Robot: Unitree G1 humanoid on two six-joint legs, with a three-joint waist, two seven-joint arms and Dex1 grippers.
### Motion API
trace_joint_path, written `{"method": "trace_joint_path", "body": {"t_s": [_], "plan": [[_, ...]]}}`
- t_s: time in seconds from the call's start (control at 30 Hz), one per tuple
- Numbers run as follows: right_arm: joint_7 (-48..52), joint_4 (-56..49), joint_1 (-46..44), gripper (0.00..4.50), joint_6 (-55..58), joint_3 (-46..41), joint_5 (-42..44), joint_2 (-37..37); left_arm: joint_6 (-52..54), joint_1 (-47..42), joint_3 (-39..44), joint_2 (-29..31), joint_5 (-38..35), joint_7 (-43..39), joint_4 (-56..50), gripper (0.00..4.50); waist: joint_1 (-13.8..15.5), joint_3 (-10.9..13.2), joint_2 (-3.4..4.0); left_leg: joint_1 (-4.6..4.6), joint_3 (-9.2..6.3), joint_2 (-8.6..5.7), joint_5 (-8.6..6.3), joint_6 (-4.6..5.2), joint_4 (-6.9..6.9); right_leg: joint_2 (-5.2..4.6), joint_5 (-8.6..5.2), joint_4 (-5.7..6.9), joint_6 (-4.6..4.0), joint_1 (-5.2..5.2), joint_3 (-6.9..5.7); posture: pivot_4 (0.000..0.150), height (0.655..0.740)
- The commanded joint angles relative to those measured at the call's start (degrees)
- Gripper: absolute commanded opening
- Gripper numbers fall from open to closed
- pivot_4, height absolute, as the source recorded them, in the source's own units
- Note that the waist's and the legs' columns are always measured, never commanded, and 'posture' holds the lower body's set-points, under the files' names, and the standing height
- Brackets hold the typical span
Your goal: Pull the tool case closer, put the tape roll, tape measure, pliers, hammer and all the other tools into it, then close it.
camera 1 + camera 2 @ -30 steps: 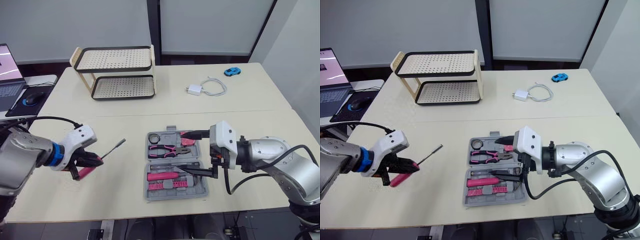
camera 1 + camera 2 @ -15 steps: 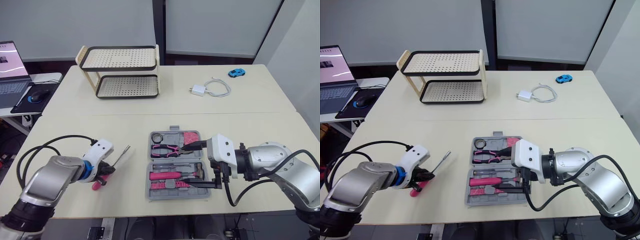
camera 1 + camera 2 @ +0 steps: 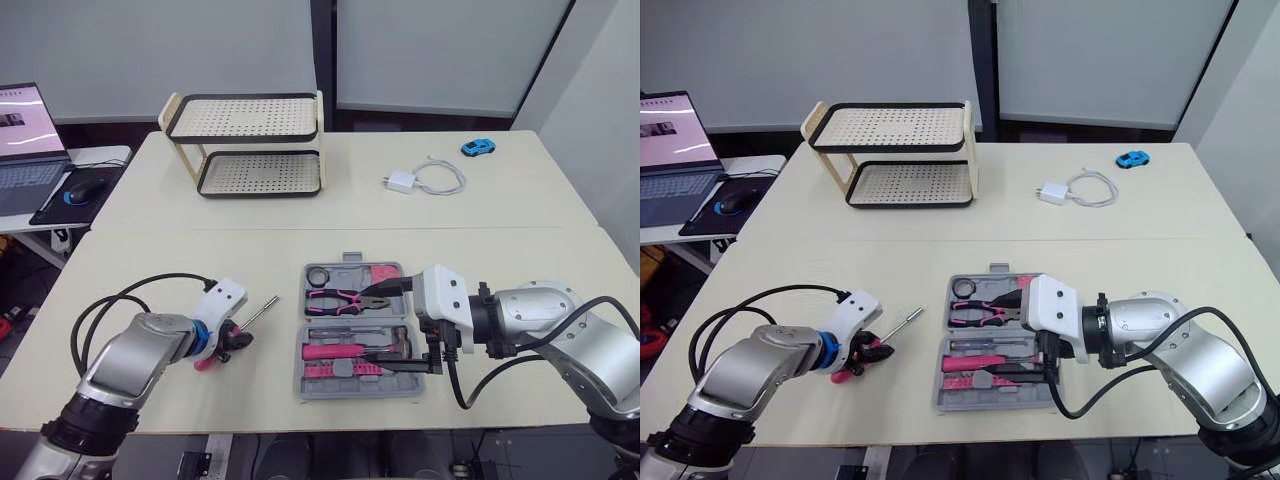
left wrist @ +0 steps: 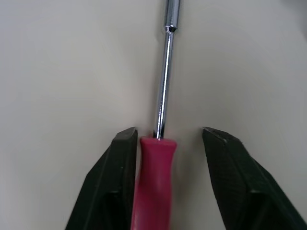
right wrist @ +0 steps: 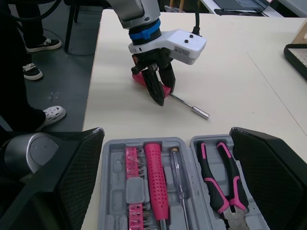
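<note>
Lowered since a second ago, the left claw (image 3: 232, 338) now sits on the counter (image 3: 150, 250) with the pink driver (image 3: 255, 316), whose shaft points at the case (image 3: 350, 392) just beyond. The right claw (image 3: 368, 325) hangs spread over the case and may block a slot. A rack (image 3: 250, 145) stands well behind both.

In the left wrist view the fingers (image 4: 117, 163) are released; the handle touches one only, so the driver looks set down for regripping.

In the right wrist view, pliers (image 5: 218, 182) lie in the case.
</note>
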Motion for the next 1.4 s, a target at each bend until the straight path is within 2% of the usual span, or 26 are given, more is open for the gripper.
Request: {"method": "trace_joint_path", "body": {"t_s": [0.03,0.13,0.23,0.33,0.47,0.53,0.6,0.77,0.97,1.13,1.4], "plan": [[1.1,0.9,-1.5,4.50,-2.1,0.7,-0.9,0.7,1.8,1.6,7.8,4.8,-3.5,-3.1,-6.8,3.60,-0.3,0.0,-0.08,0.00,-0.03,0.03,0.00,0.00,-0.01,0.02,0.00,0.00,0.00,-0.01,-0.02,0.150,0.7400],[1.8,3.5,-2.5,4.50,-3.9,1.9,-2.6,1.9,1.7,6.6,16.9,8.0,-7.1,-6.7,-10.0,4.47,-0.5,0.0,-0.05,0.02,-0.04,0.05,0.00,0.00,-0.06,0.02,0.00,0.00,-0.01,-0.06,0.06,0.150,0.7400],[2.1,6.5,-4.1,4.50,-6.3,3.9,-5.2,3.9,-4.0,15.8,27.3,9.1,-7.3,-10.1,-10.0,4.47,-1.0,0.1,-0.03,0.03,-0.02,0.07,-0.01,-0.01,-0.08,-0.01,0.00,-0.02,-0.01,-0.12,0.12,0.150,0.7400],[2.3,8.8,-5.6,4.50,-7.8,5.0,-6.4,6.0,-13.2,27.0,39.0,6.6,-8.8,-17.2,-10.3,4.47,-1.1,0.1,-0.06,-0.01,-0.02,0.16,-0.03,-0.04,-0.11,-0.04,-0.01,-0.07,-0.02,-0.18,0.13,0.150,0.7400],[2.8,11.2,-6.8,4.50,-10.4,5.8,-8.8,7.9,-22.4,36.0,50.7,0.7,-9.9,-20.3,-9.4,4.47,-0.3,0.1,-0.10,-0.01,-0.01,0.25,-0.04,-0.06,-0.07,-0.13,-0.02,-0.11,-0.05,-0.13,0.09,0.150,0.7400],[3.3,12.0,-7.4,4.50,-11.1,6.1,-9.1,8.7,-25.8,41.1,54.4,-1.3,-11.0,-23.9,-9.6,4.47,-0.1,0.0,-0.14,-0.01,0.05,0.22,-0.04,-0.07,-0.07,-0.17,-0.02,-0.13,-0.05,-0.12,0.08,0.150,0.7400],[3.6,12.5,-7.5,4.50,-11.5,6.2,-9.4,9.4,-24.6,45.2,56.8,-1.7,-12.8,-26.2,-9.6,4.47,0.0,0.0,-0.17,-0.01,0.11,0.20,-0.06,-0.09,-0.06,-0.21,-0.02,-0.13,-0.05,-0.10,0.09,0.150,0.7400],[4.7,12.2,-7.6,4.50,-10.5,6.0,-8.9,9.5,-25.4,50.6,61.1,-3.9,-16.4,-27.8,-10.5,4.47,0.1,0.0,-0.20,0.01,0.11,0.19,-0.06,-0.08,-0.06,-0.22,-0.03,-0.14,-0.06,-0.03,0.03,0.150,0.7400],[5.1,10.9,-7.2,4.50,-9.4,5.9,-8.3,9.4,-29.3,48.3,57.5,-3.6,-16.0,-25.8,-10.3,4.47,0.1,0.0,-0.21,0.03,0.10,0.19,-0.06,-0.09,-0.07,-0.16,-0.03,-0.13,-0.07,-0.03,0.03,0.150,0.7400],[5.2,10.2,-7.0,4.50,-8.2,5.4,-7.9,8.9,-33.9,40.4,47.7,-3.1,-12.4,-20.9,-9.2,4.47,0.1,0.0,-0.22,0.03,0.09,0.16,-0.06,-0.09,-0.06,-0.18,-0.03,-0.13,-0.06,0.00,0.03,0.150,0.7400],[4.6,8.3,-6.9,4.50,-5.6,5.0,-7.6,8.1,-42.0,30.0,30.7,-5.1,-4.5,-15.3,-0.1,4.47,-0.2,0.0,-0.23,0.04,0.05,0.10,-0.07,-0.10,-0.08,-0.07,-0.01,-0.10,-0.09,-0.06,0.06,0.150,0.7400]]}}
